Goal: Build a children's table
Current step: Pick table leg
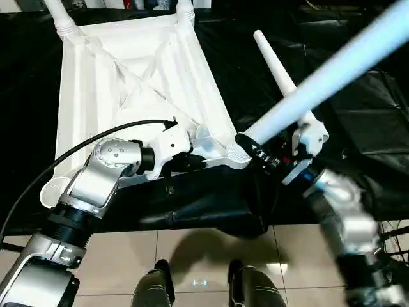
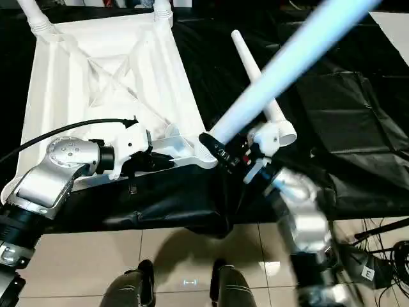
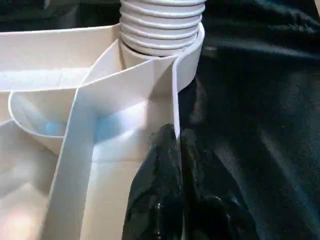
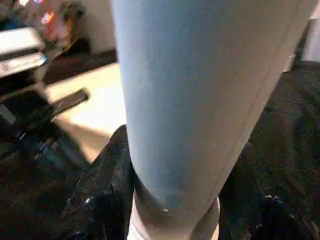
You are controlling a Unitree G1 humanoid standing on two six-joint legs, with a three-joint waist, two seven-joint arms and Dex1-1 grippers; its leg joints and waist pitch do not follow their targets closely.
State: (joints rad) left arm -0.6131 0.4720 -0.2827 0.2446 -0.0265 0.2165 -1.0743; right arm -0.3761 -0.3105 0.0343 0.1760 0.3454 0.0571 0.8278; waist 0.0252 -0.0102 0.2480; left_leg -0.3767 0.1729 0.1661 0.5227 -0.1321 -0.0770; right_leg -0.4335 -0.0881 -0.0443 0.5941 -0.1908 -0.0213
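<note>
The right gripper (image 1: 254,150) clamps a long white tubular plastic leg (image 1: 319,86) at the ribbed white plastic tabletop's (image 1: 121,83) near corner socket; the left gripper (image 3: 176,145) pinches the tabletop's rim beside it.

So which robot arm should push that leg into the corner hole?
Probably the right. The right gripper already holds the leg, its end at the tabletop's near corner socket. The left gripper is pinching the tabletop's rim.
</note>
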